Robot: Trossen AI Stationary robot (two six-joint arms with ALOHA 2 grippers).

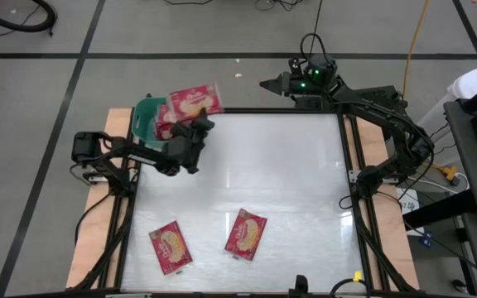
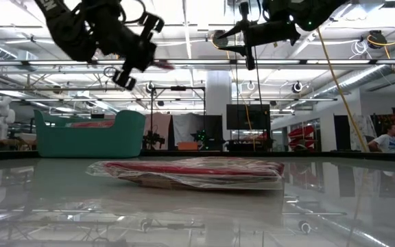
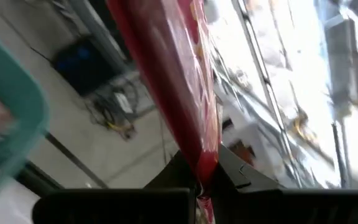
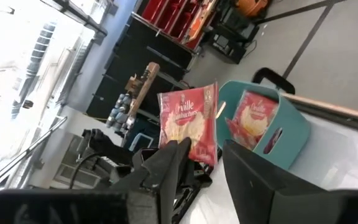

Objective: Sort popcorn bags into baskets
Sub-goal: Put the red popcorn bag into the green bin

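My left gripper [image 1: 199,126] is raised at the table's far left, shut on a red popcorn bag [image 1: 195,101] held beside and partly over the teal basket [image 1: 143,116]. The basket stands at the far left corner with red bags [image 4: 253,118] inside it. Two more bags lie flat on the table near its near edge, one [image 1: 170,247] to the left and one [image 1: 246,233] toward the middle. My right gripper [image 1: 272,84] hovers open above the far edge, high off the table and touching nothing. My left gripper pinches the held bag's near end [image 3: 205,165] between its two fingers [image 3: 241,177]. The fingers come from the near-left side, roughly level. The bag is lifted clear and sticks out past the fingertips toward the far edge, seen edge-on and nearly level in the low view [image 2: 162,66].
The glossy white tabletop [image 1: 280,174] is ringed by a dark frame with wooden side strips [image 1: 89,240]. Cables and a stand lie on the floor beyond the far edge. A person [image 2: 389,140] sits far back in the room.
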